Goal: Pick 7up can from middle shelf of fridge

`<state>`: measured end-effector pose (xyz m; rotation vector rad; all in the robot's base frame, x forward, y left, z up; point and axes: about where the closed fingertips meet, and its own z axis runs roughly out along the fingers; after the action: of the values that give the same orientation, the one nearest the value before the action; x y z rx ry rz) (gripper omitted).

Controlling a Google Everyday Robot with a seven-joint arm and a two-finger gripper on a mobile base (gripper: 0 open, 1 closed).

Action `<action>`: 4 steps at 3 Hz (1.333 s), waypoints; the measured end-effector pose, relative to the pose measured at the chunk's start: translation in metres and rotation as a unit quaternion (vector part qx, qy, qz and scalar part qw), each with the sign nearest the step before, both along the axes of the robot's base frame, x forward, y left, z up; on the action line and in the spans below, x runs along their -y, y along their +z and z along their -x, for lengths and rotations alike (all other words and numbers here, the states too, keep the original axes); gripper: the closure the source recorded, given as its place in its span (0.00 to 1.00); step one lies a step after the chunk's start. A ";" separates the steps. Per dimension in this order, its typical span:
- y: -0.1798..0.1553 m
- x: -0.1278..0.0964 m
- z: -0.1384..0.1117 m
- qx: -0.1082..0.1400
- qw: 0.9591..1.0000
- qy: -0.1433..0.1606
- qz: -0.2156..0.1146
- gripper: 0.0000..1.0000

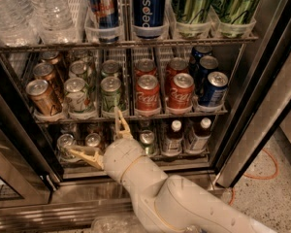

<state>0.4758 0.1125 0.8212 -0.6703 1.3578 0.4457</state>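
- The hand (93,130) is seen low in the fridge (29,215), in front of the bottom rack and just under the front edge of the middle shelf (160,115).
- Its two fingers (122,125) are spread wide apart, one pointing up and the other pointing left; nothing is held between them.
- The tip of the upright finger is seen across the shelf's front edge, just below a darker green can (111,92); whether it touches cannot be told.
- The left-pointing finger lies in front of two can tops (65,142) on the bottom rack.
- The 7up can (77,94) stands upright at the front of its lane on the middle shelf, up and to the left of the hand and apart from it, between the brown lane and the darker green can.
- At least one more can of the same kind is seen behind it.
- On the same shelf are counted three brown cans (41,97), two darker green ones, four red cans (148,94) in two lanes and three blue cans (212,89).
- On the bottom rack three can tops and two capped bottles (172,137) are seen.
- On the top rack are counted two water bottles (48,11) and four tall cans (149,8).
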 end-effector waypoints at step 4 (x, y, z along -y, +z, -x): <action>0.003 -0.012 -0.016 -0.001 1.000 0.001 -0.005 0.20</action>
<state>0.4915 0.1243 0.8245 -0.6627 1.3559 0.4557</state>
